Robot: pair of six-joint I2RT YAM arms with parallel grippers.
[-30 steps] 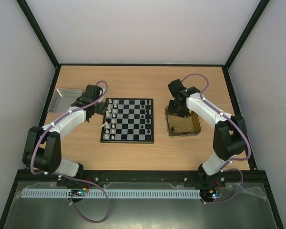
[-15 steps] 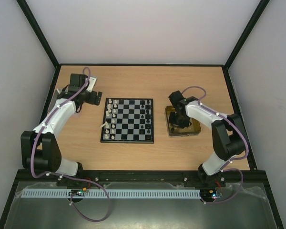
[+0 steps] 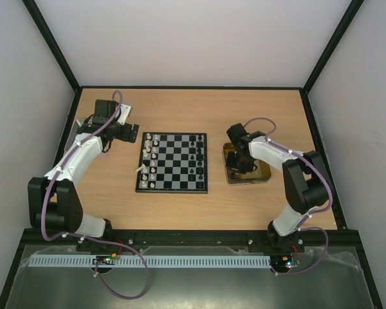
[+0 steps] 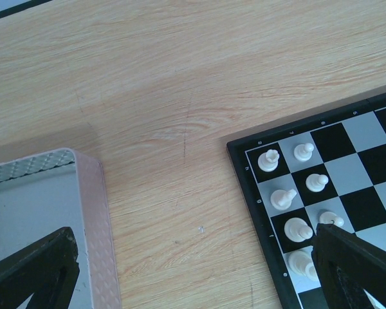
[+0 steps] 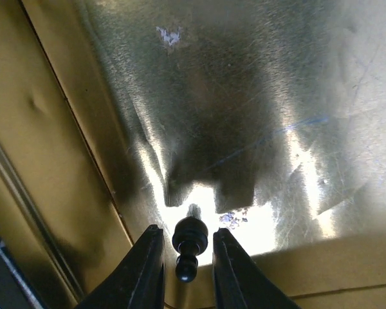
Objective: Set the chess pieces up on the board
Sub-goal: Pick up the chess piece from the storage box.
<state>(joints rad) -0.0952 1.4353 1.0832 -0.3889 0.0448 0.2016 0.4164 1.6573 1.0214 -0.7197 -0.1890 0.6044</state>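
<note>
in the tray (image 3: 265, 175) at the board's (image 3: 174, 162) three o'clock, the right gripper (image 5: 186, 235) straddles a black piece (image 5: 189, 243), fingers slightly apart — likely light, hard, slick; best pinched at its neck. left gripper (image 4: 194, 232) gapes wide, empty.

White walls (image 3: 193, 38), black corner posts (image 3: 51, 46), wooden tabletop (image 3: 180, 109).

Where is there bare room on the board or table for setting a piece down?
The board's middle files are bare, between white pieces crowding its left edge and black pieces at its right. Wood between silver tray and board is free too.
</note>
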